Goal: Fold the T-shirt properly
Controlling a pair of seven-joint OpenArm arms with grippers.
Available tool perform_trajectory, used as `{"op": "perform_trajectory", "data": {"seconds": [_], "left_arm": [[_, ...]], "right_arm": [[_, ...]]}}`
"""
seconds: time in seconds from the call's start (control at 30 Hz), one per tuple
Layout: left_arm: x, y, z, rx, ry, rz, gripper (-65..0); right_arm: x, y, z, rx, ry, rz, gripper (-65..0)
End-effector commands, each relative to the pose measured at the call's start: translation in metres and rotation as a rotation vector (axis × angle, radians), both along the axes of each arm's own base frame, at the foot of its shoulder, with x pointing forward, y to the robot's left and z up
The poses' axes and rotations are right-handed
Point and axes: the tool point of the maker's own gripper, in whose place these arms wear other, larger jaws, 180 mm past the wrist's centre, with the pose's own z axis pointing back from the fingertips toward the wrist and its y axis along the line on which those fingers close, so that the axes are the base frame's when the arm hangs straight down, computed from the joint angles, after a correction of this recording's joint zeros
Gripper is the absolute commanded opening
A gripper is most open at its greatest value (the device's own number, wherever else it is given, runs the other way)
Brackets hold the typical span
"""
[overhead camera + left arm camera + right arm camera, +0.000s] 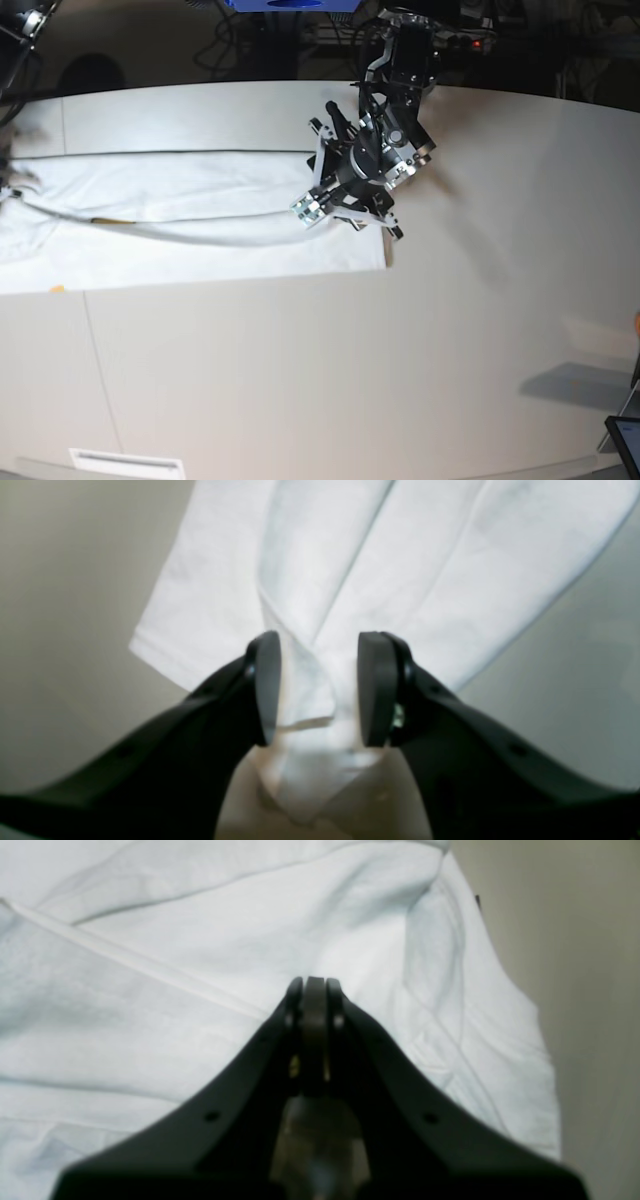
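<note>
White bench [300,360]: the largest thing in the base view; its near half and right side carry nothing but shadows.
T-shirt [190,225]: white cotton, stretched as a long band from the bench's left edge toward its middle, nearer the far edge. Small yellow-orange patches show. A soft ridge runs along its length, so one lengthwise fold looks made.
Left gripper [315,690]: pads apart, straddling a bunched pleat of the cloth's right end without pinching it.
Right gripper [315,990]: fingers pressed together over wrinkled fabric; whether cloth is caught between them I cannot tell. In the base view it sits out of sight at the left edge.
Progress: roughly the first stage judged done; the crosswise folds into a compact rectangle remain.
</note>
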Motion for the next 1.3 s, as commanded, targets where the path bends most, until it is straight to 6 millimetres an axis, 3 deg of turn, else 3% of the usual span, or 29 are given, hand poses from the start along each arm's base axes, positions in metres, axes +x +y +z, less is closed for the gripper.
{"op": "perform_trajectory", "data": {"seconds": [0.0, 0.13, 0.33, 0.37, 0.43, 0.47, 0.77, 0.93, 1.27], "left_arm": [[0.006, -0.005, 0.008, -0.024, -0.029, -0.003, -41.5], [0.003, -0.004, -0.004, -0.014, 0.008, -0.004, -41.5], [0.003, -0.005, -0.004, -0.015, 0.009, -0.004, -43.8], [0.003, -0.005, -0.003, -0.016, 0.006, -0.004, -47.5], [0.003, -0.004, -0.002, -0.015, 0.002, -0.004, -62.3], [0.003, -0.004, -0.003, -0.014, 0.002, -0.004, -65.0], [0.003, 0.016, -0.001, 0.056, -0.021, -0.002, -65.0], [0.005, 0.024, 0.028, 0.094, -0.121, 0.013, -65.0], [-0.02, 0.042, 0.007, 0.186, -0.062, 0.005, -65.0]], "right_arm": [[-0.014, -0.002, -0.01, -0.005, 0.094, 0.009, -63.4], [-0.014, -0.002, -0.01, -0.005, 0.094, 0.009, -63.4], [-0.014, -0.002, -0.01, -0.005, 0.094, 0.009, -63.4], [-0.014, -0.002, -0.01, -0.005, 0.094, 0.009, -63.4], [-0.014, -0.002, -0.01, -0.005, 0.094, 0.009, -63.4], [-0.014, -0.002, -0.01, -0.005, 0.094, 0.009, -63.4], [-0.014, -0.002, -0.01, -0.005, 0.094, 0.009, -63.4], [-0.016, -0.009, -0.01, -0.022, 0.095, -0.038, -63.4], [-0.016, -0.01, -0.009, -0.025, 0.094, -0.045, -63.4]]}}
